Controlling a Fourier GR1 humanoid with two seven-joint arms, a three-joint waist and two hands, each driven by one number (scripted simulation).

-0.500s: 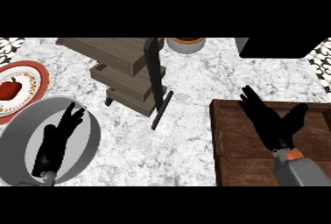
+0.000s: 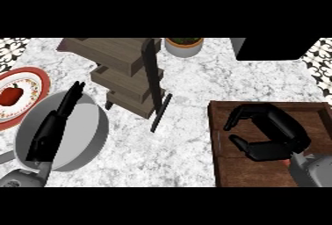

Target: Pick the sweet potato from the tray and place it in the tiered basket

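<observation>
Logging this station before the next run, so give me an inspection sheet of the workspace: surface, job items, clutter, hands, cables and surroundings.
Surface: white marbled counter.
Job's things: dark wooden tray at right; wooden tiered basket at upper centre; sweet potato not visible, possibly hidden under the right hand.
Clutter: grey bowl at left; patterned plate holding a red fruit; white pot with a plant at the top.
Hands: left hand with straight fingers over the bowl; right hand curled over the tray.
Cables: nothing seen.
Surroundings: black block at upper right; patterned tiles at the edges.
</observation>
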